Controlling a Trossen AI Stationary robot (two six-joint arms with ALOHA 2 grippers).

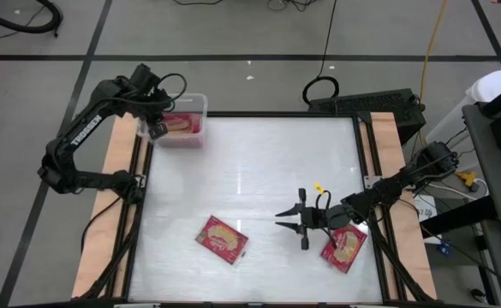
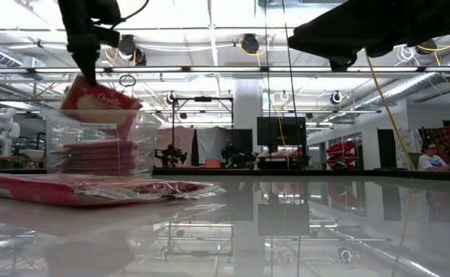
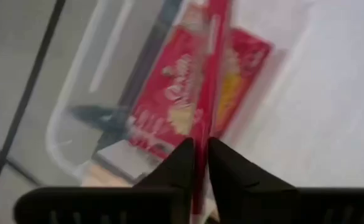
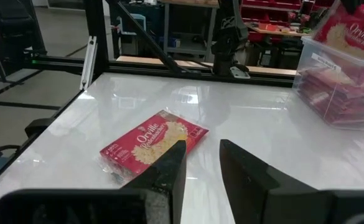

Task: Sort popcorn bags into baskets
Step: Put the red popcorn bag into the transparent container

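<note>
Packets look light, floppy, slick; pinch an edge. Left gripper (image 3: 200,163) pinches a popcorn bag (image 3: 208,93) over the basket (image 1: 200,104) at the table's far-left corner; right gripper (image 4: 199,163) hangs open, empty.

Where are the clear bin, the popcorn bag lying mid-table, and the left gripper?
clear bin (image 1: 200,103), high view, its far rim corner.
popcorn bag (image 1: 222,239), high view, middle of its red face.
left gripper (image 3: 201,163), left wrist view, between its fingertips.

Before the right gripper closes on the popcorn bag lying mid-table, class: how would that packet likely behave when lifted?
The popcorn bag lies flat, so an edge pinch is probably needed. Its glossy wrapper looks slippery. The packet held by the left gripper over the bin hangs straight, suggesting modest stiffness and little weight.
</note>
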